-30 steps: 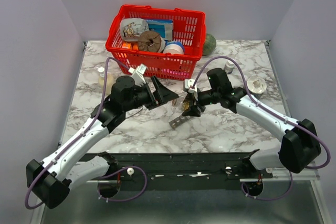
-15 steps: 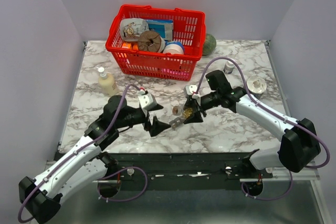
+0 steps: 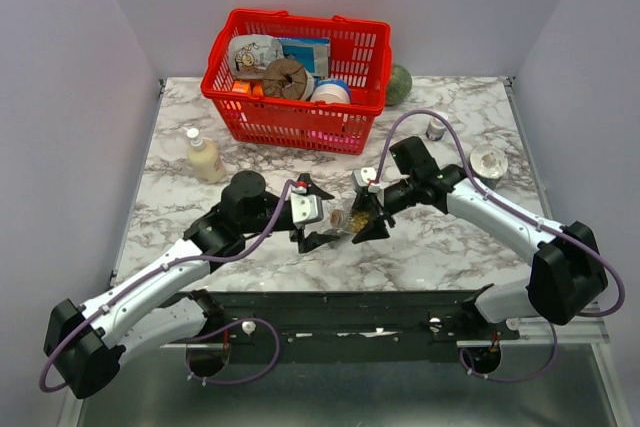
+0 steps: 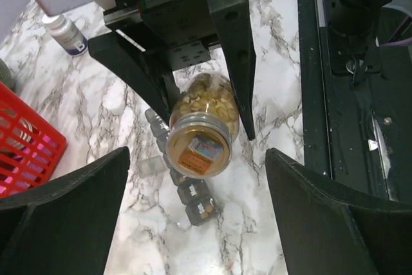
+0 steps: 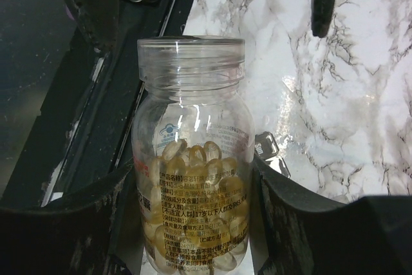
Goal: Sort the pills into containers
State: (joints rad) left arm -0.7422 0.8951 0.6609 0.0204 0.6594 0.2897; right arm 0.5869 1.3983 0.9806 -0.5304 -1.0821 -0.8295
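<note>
Left arm has swung away from the red basket (image 3: 290, 97) and turned inward, so its pincer (image 3: 322, 214) now faces the bottle mouth. Its fingers are spread wide with nothing in them.

The dark grey compartment strip (image 4: 193, 192) lies flat on the tabletop, toward the near edge and about midway between the left and right edges, directly under the pill bottle (image 5: 192, 159). One end compartment looks like it already has some pills in it.

The right pincer (image 3: 365, 215) is clamped on that bottle and holds it tipped on its side above the strip. There's a clear cap on, and the yellowish pills (image 5: 193, 223) are piled toward its base. My guess is it's held sideways so the left can grip and unscrew the cap. The basket sits at the far edge.
</note>
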